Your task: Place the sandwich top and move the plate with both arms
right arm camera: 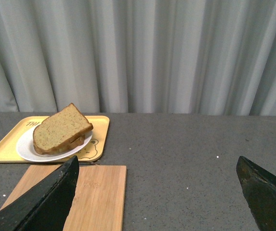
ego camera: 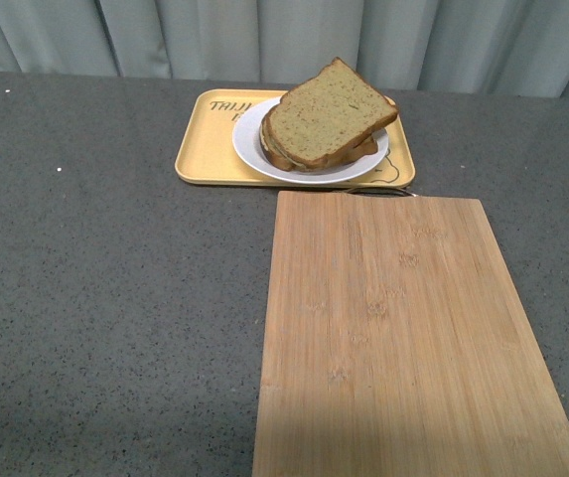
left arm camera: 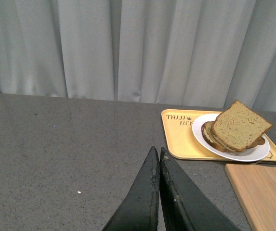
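Note:
The sandwich top (ego camera: pixel 329 111), a tan speckled bread slice with a darker crust, lies tilted on top of the stacked slices on the white plate (ego camera: pixel 254 149). The plate rests on a yellow tray. Both show in the left wrist view, sandwich top (left arm camera: pixel 240 126) on plate (left arm camera: pixel 258 153), and in the right wrist view, sandwich top (right arm camera: pixel 60 129) on plate (right arm camera: pixel 27 150). My left gripper (left arm camera: pixel 157 151) is shut with nothing in it, well short of the tray over grey table. My right gripper (right arm camera: pixel 158 163) stands wide open and empty, far from the plate. Neither arm appears in the front view.
The yellow tray (ego camera: pixel 205 149) with a bear drawing sits at the far side of the grey table (ego camera: pixel 105 298). A bamboo cutting board (ego camera: pixel 403 338) lies just in front of the tray, reaching the near edge. Pale curtains hang behind the table.

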